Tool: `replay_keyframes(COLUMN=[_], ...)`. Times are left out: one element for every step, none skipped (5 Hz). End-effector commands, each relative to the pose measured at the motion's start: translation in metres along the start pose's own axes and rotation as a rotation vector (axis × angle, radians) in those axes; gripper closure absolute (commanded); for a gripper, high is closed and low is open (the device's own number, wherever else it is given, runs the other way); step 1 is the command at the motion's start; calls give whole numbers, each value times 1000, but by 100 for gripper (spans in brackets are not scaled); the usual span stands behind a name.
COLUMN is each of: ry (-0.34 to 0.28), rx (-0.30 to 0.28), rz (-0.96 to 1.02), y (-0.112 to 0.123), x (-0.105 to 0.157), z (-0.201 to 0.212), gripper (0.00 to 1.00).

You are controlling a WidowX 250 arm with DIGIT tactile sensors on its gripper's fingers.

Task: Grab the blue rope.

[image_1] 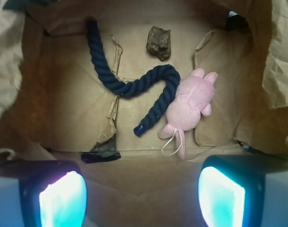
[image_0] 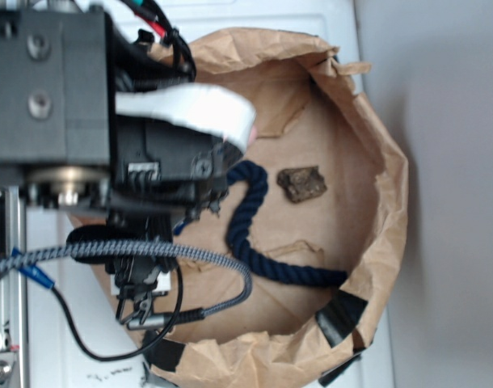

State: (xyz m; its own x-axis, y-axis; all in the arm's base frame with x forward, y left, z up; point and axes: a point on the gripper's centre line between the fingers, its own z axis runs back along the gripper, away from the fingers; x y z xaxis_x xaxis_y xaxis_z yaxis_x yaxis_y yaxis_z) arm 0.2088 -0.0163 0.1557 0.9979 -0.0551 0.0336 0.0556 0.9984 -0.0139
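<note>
— Where's the blue rope point(image_1: 130, 85)?
— I see it lying curved on the paper bag point(image_1: 63, 109) floor, touching the pink plush toy point(image_1: 191, 106), near a dark rock point(image_1: 158, 42).
— Gripper point(image_1: 141, 194)?
— Jaws wide apart above it, holding nothing

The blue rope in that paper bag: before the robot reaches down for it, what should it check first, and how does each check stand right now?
1. Blue rope in view: ok, it lies curved on the bag floor, fully visible in the wrist view.
2. Fingers apart enough to take it: ok, wide gap, nothing between them.
3. Fingers over the rope: not ok, the rope sits farther up the wrist view, not between them.
4. Pink plush toy clear of the grab spot: not ok near the bend, where it touches the rope; the far end is free.
5. Dark rock out of the way: ok, apart from the rope.
6. Paper bag walls leave room: ok, they stand clear of the rope's middle.
</note>
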Motion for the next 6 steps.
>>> replay_keyframes(ry=[-22,-22,-57,-106,-150,-148], rx=[-46,-46,-91,-113,-118,-133], rz=[-17,-17,-77,-205,-285,-291], y=[-8,-8,0,3,2,-1], x=[-2,-2,-1,19,33,36], z=[0,0,-11,-12,-10,-11], gripper=[0,0,0,0,0,0])
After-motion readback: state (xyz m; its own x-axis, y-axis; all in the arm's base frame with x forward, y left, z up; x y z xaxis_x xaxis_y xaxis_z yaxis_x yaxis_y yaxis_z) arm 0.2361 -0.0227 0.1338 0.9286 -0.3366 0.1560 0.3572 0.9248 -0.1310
